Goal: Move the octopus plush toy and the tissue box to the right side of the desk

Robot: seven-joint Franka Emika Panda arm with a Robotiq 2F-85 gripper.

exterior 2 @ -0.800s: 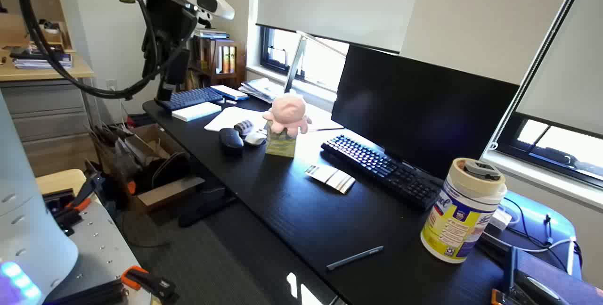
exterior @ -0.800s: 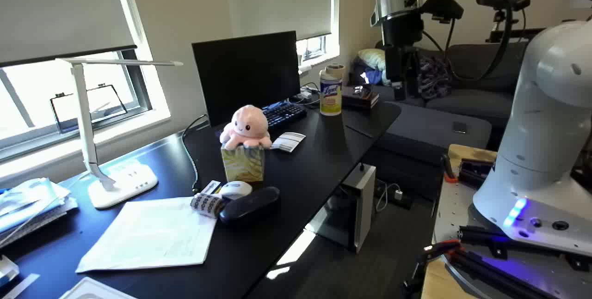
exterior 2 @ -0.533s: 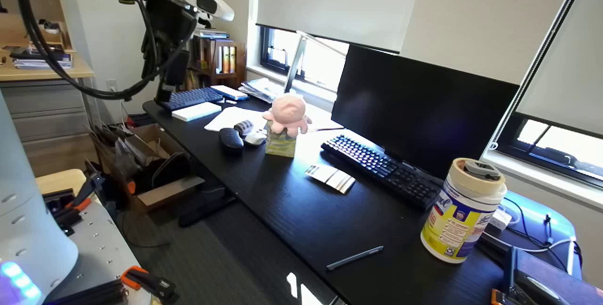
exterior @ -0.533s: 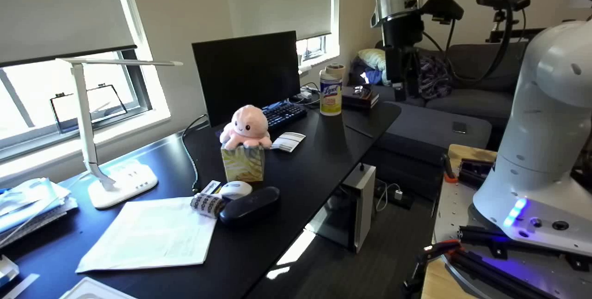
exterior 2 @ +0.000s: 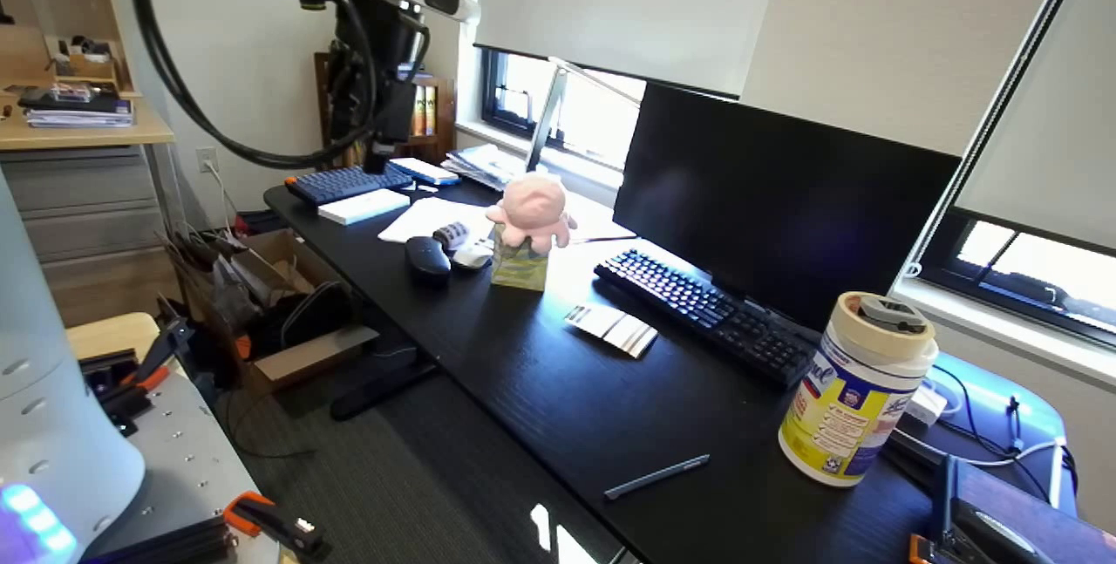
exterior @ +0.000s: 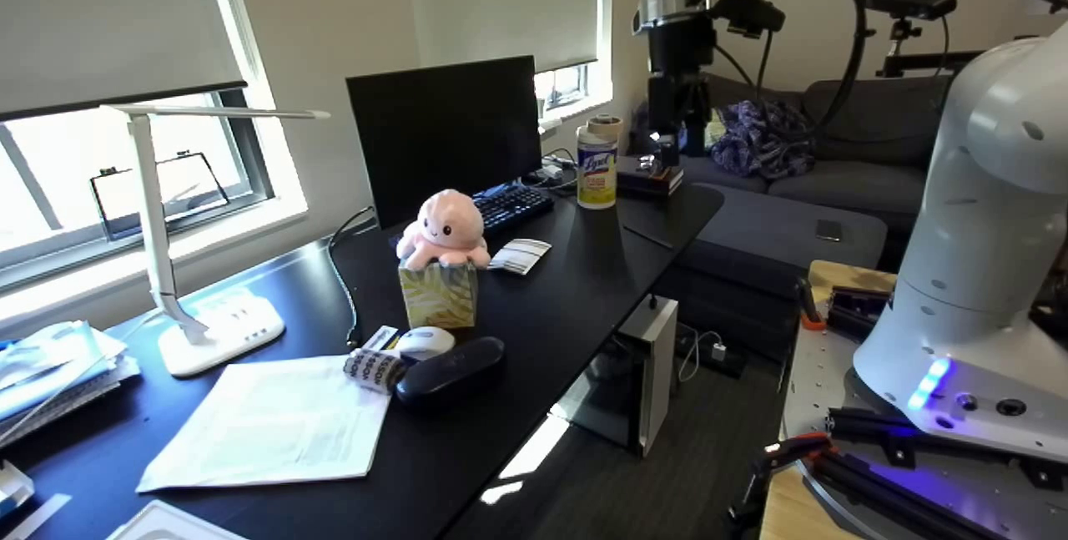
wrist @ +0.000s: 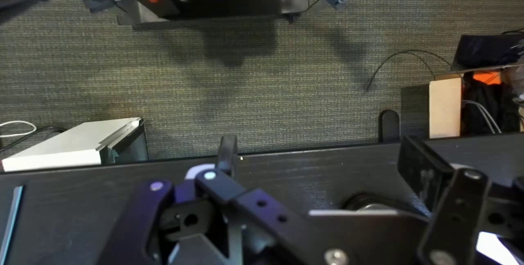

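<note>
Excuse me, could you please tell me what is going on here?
A robot arm is meant to move the plush and the tissue box to the right side of the desk. At this moment it is handling neither: the gripper hangs open and empty in the air, apart from both. The plush sits on top of the tissue box, near a white mouse.

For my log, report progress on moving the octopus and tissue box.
Done: apparently nothing; in an exterior view, the octopus plush toy sits on the tissue box, left of the monitor. In hand: nothing; the open gripper hovers empty. Remaining: moving both to the right side of the desk.
</note>
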